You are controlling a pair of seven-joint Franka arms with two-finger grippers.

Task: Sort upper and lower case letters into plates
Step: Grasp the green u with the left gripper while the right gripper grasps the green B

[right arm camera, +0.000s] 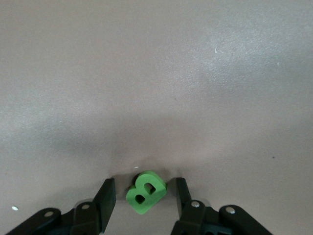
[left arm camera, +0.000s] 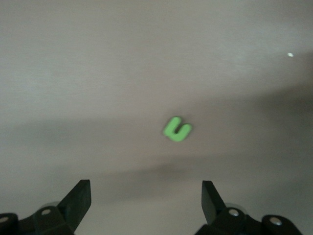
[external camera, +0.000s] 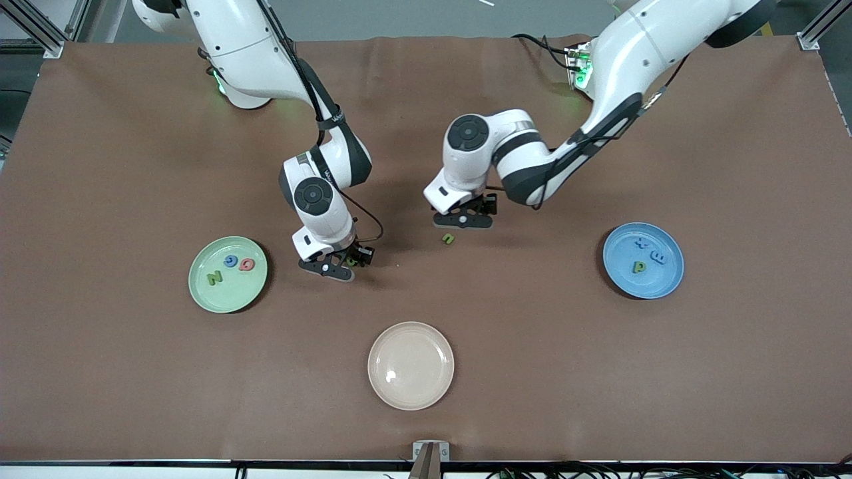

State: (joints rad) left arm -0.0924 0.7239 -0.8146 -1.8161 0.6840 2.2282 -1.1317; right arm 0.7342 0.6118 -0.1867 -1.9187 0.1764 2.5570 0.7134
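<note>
1. Brown mat (external camera: 426,399) covers whole table; beige plate (external camera: 411,365) as landmark, sits near front camera, bare.
2. Right gripper (external camera: 343,263) low at mat, farther from camera than beige plate, toward right arm's end; jaws narrowed around green B (right arm camera: 145,192), small gaps each side, not clamped that I can see.
3. Left gripper (external camera: 464,219) over mat, above small green n (external camera: 448,239); jaws wide, nothing held; n lies farther from camera than beige plate.
4. Risks: B sits skewed betw. fingers (right arm camera: 105,198); closing may spin it or squeeze it out; thin foam-like piece could slip on lift. Both arms work close together; wrists may bump if both move at once. n could read as u from wrist view; wrong-plate risk.
5. Plates: mint plate (external camera: 200,283) toward right arm's end from beige plate, holds N, blue piece, red G; blue plate (external camera: 669,279) toward left arm's end, holds x, B-like blue piece, green p; both round, shallow, matte.
</note>
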